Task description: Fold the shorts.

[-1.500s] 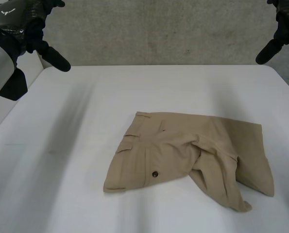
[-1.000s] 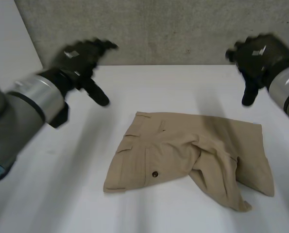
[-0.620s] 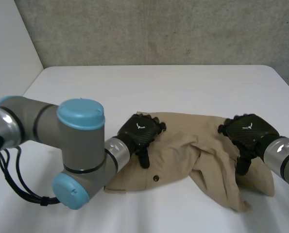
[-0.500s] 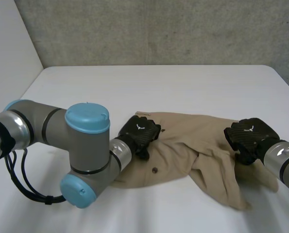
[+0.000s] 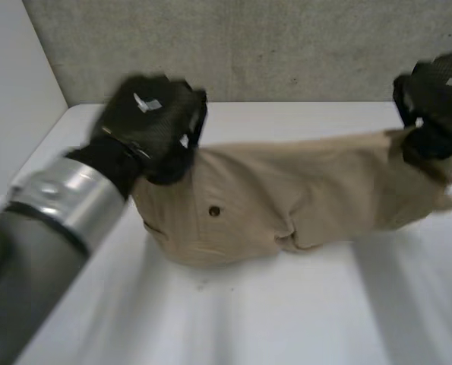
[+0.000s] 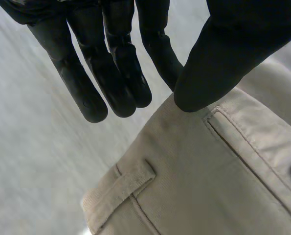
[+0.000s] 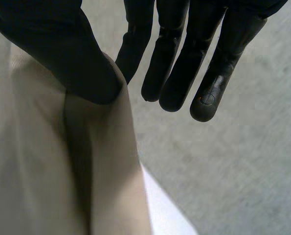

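head view: left hand [image 5: 153,125] was in the upper left of the frame, back of the hand toward the camera. the grey left forearm [image 5: 51,205] ran up to it from the lower left corner. right hand [image 5: 438,99] was at the upper right edge, about level with the left one. the tan shorts [image 5: 286,198] were strung out between the two hands across the middle of the frame, top edge pulled near straight, the rest hanging below it. a dark button [image 5: 214,211] faced the camera, left of centre. the lower edge sagged toward the white table [image 5: 286,312]; couldn't tell if it touched. grey concrete wall [image 5: 286,46] ran along the top of the frame.

left wrist view: thumb [image 6: 223,54] sat on the waistband edge just beside a pocket seam. the fingers [image 6: 116,73] were straight and together on the far side of the cloth, so the hand was pinching the shorts at that end. a belt loop [image 6: 121,183] sat on the waistband below the fingertips.

right wrist view: same grip. the thumb [image 7: 62,54] pressed on a folded edge of the shorts, with straight fingers [image 7: 209,63] reaching past the cloth behind it. the fabric hung away from the thumb in a vertical crease.
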Robot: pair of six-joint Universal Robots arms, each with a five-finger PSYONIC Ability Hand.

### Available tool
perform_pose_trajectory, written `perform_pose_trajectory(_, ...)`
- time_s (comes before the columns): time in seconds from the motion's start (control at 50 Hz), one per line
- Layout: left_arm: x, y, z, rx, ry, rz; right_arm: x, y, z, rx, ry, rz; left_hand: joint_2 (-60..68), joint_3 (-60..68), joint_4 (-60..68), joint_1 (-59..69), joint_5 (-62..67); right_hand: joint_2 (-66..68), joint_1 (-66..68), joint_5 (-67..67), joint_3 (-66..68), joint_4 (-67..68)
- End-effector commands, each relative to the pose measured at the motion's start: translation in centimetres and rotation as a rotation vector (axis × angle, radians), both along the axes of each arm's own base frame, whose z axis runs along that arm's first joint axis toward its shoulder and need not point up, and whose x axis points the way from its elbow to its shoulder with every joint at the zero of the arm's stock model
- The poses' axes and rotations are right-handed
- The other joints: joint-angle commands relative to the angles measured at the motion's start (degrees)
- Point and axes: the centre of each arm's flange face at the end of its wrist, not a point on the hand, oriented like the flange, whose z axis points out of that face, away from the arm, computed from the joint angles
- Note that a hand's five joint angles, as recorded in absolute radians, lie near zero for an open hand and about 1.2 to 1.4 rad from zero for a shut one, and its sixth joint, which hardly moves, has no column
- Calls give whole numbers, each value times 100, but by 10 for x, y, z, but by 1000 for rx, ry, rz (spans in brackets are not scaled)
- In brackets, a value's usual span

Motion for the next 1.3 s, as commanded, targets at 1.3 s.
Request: perform_pose_trajectory(1.3,31,-41,-161,503,-192,188,24,38,-148,552,193,41,-4335,-4313,-4421,-4036,-4083,-4755,-3640,-4653,-4762,-4825)
